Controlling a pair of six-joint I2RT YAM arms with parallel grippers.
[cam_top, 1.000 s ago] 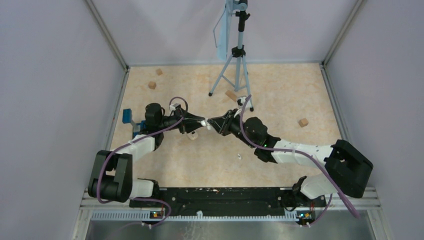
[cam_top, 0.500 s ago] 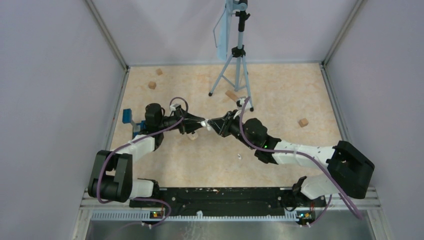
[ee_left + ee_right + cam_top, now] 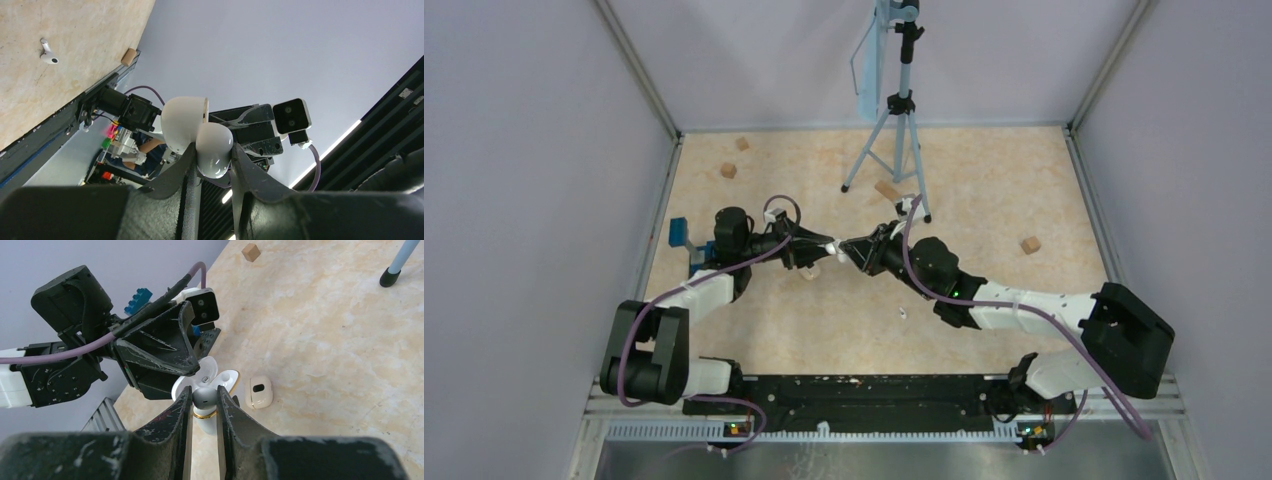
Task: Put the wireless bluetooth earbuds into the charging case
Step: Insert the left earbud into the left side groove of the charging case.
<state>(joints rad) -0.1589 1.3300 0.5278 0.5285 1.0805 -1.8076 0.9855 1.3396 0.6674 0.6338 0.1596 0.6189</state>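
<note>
My left gripper (image 3: 214,151) is shut on the lid of a white charging case (image 3: 180,120), held above the table with its lid swung open. The gold-rimmed open top of the charging case (image 3: 227,380) faces my right gripper (image 3: 205,391). The right gripper is shut on a small grey-white earbud (image 3: 205,398) and holds it at the rim. In the top view the left gripper (image 3: 822,246) and right gripper (image 3: 848,247) meet tip to tip mid-table. Another white earbud (image 3: 903,313) lies loose on the table, and the left wrist view also shows this earbud (image 3: 48,54).
A second cream case (image 3: 258,391) lies closed on the table just below the grippers. A tripod (image 3: 894,150) stands behind them, one foot (image 3: 387,277) close by. Tan wooden blocks (image 3: 1030,244) are scattered around, and a blue block (image 3: 678,232) sits at the left edge.
The right arm has edged slightly left, bringing the earbud closer to the held case. The left arm has stayed put.
</note>
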